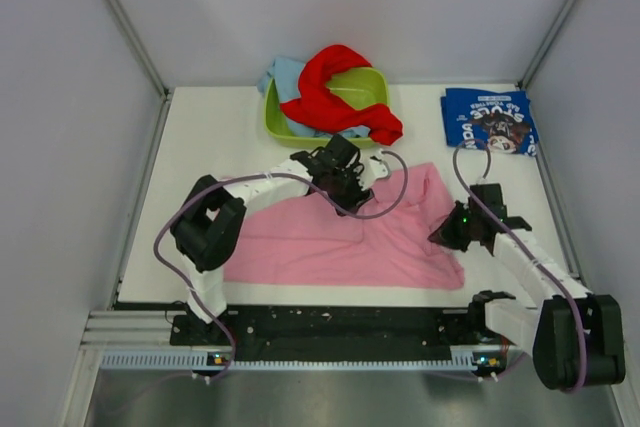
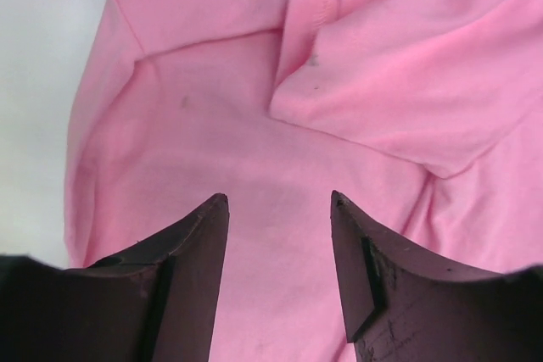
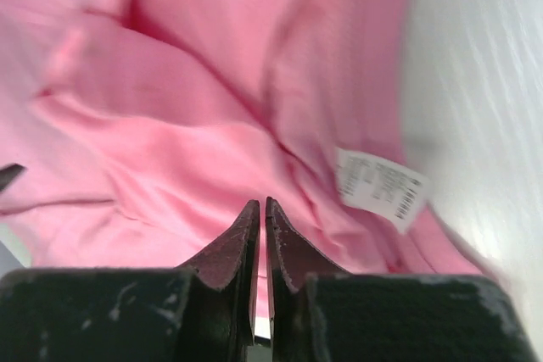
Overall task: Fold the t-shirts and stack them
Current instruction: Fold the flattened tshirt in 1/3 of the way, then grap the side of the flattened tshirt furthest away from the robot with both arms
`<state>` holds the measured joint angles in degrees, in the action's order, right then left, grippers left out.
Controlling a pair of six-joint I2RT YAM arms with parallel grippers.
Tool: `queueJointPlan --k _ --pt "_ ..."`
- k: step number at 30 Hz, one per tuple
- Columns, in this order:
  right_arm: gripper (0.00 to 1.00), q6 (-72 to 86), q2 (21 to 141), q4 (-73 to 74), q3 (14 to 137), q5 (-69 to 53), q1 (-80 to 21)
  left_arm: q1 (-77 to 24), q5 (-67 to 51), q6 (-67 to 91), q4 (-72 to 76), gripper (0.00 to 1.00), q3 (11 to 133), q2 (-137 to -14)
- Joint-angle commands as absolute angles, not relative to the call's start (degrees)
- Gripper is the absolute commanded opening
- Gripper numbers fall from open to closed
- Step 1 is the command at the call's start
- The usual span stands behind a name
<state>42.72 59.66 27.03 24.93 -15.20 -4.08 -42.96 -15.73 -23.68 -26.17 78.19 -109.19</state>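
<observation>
A pink t-shirt (image 1: 330, 242) lies spread on the white table with its right part rumpled into folds. Over its upper middle hangs my left gripper (image 1: 345, 182), open, with bare pink cloth (image 2: 254, 142) between the fingertips (image 2: 278, 199). My right gripper (image 1: 440, 237) is over the shirt's right side, its jaws shut (image 3: 261, 203) with nothing between them, just above the cloth (image 3: 170, 125); a white care label (image 3: 377, 186) shows beside it. A navy printed t-shirt (image 1: 488, 119) lies folded at the back right. A red t-shirt (image 1: 335, 87) and a light blue one (image 1: 285, 75) are heaped in the tub.
The lime green tub (image 1: 275, 127) stands at the back centre, close behind the left gripper. White walls close in the table on the left, back and right. Purple cables loop from both arms over the pink shirt.
</observation>
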Motion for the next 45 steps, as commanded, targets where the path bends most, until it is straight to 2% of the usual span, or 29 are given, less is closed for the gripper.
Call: queueJointPlan --k 1,5,8,14,20,24,26,28,33,36,39,40,41,45 --pt "0.06 36.7 60.8 21.4 33.0 -15.5 -6.3 -43.4 -24.5 -25.1 -26.5 0.56 78.4 -104.1" --pt "0.01 38.1 68.4 14.4 34.3 -19.9 -6.9 -45.5 -29.0 -24.6 -26.3 0.52 81.2 -108.1" --pt "0.0 40.2 73.7 9.8 36.7 -19.7 -7.3 -46.4 -26.3 -23.4 -26.5 0.49 84.5 -113.3" --pt "0.0 41.0 80.4 13.4 42.8 -8.0 -7.0 -46.5 -21.5 -22.6 -27.7 0.47 88.4 -119.2" --pt "0.0 40.1 87.6 15.6 45.7 -6.1 -6.3 -46.5 -13.0 -23.2 -28.7 0.47 87.3 -119.8" --pt "0.0 38.6 87.7 16.9 48.4 -5.0 -5.4 -46.4 -14.1 -24.7 -29.2 0.5 85.9 -116.7" --pt "0.01 37.1 86.8 18.4 50.3 -4.9 -5.3 -46.5 -16.6 -25.7 -30.0 0.52 85.3 -114.0" --pt "0.06 35.2 85.3 19.5 52.4 -5.3 -5.3 -46.3 -19.5 -27.6 -31.7 0.56 85.3 -111.4" --pt "0.27 31.7 84.1 21.4 57.4 -3.6 -5.3 -44.2 -22.9 -32.7 -39.8 0.63 85.2 -104.9" --pt "0.37 31.1 87.1 22.3 60.5 -3.7 -5.3 -39.2 -22.0 -35.6 -44.3 0.65 84.6 -101.5" --pt "0.43 30.9 91.4 23.0 62.7 -4.9 -5.4 -31.4 -18.2 -39.0 -45.9 0.67 82.3 -98.4" --pt "0.43 30.7 92.5 23.0 63.0 -5.3 -5.4 -28.9 -16.4 -40.5 -45.8 0.7 81.3 -96.8" --pt "0.43 30.4 93.6 22.9 63.3 -5.4 -5.5 -26.1 -14.3 -42.3 -45.4 0.98 80.4 -95.8" --pt "0.41 29.5 96.8 22.9 64.0 -5.4 -5.9 -15.7 -6.5 -51.7 -41.8 0.99 76.4 -93.1"
